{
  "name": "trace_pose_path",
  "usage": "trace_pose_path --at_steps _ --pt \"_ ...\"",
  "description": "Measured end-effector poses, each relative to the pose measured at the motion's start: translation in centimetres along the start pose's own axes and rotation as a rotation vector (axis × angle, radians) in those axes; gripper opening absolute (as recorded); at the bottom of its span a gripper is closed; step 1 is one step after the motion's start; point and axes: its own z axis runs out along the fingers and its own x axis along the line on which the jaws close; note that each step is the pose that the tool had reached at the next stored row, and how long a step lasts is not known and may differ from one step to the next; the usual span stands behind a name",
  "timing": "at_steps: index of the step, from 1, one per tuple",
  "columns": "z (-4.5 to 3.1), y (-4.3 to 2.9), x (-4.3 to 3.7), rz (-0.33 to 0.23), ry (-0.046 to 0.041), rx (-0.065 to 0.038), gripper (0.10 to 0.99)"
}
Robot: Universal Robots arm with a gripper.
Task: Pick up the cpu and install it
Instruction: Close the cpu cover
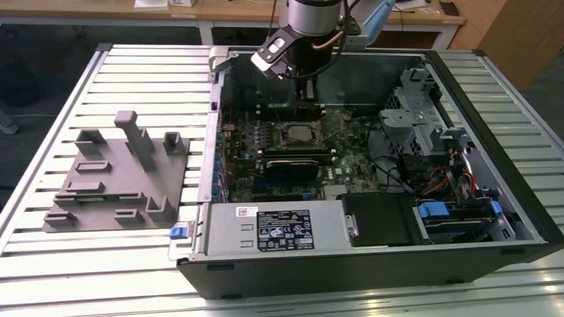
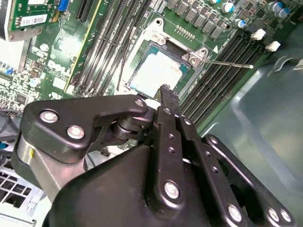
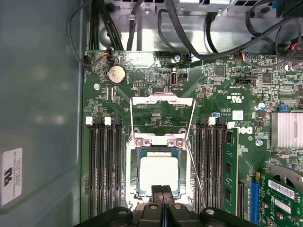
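**Task item.** The cpu (image 3: 158, 174) lies flat in the socket (image 3: 156, 140) on the motherboard (image 3: 222, 85), silvery top upward. Its edges run parallel to the socket frame, so it appears seated in the recess and not resting across it.

**Retention.** The load plate (image 3: 161, 100) stands hinged open, clear of the chip. The thin lever (image 2: 227, 63) juts out free over the memory slots (image 3: 106, 170). Nothing clamps the cpu; only the recess locates it. In my judgement the chip is placed but not yet locked.

**Hand.** The hand (image 3: 162, 193) hangs over the near edge of the socket. Its fingers (image 2: 165, 97) are pressed together with nothing between them, so it carries no part. In both wrist views the tips overlap the chip's edge. I cannot tell whether they touch it or hover above it. In the exterior view the arm reaches down through the open side of the case, towards its far wall.

**Surroundings.** The computer case (image 1: 352, 277) lies on its side on the slatted worktop (image 1: 88, 271), which turns the board face up for access from above. A grey holding fixture (image 1: 115, 175) sits on the worktop just beside the case, towards the exterior view's left. No chip is seen on it.
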Motion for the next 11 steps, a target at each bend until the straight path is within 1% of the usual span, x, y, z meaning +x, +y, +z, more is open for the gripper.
trace_pose_path --at_steps 9,11 --pt "-2.03 0.02 -0.03 0.0 -0.0002 0.0 0.106" --pt "-2.24 0.03 -0.03 0.0 -0.0001 0.0 0.106"
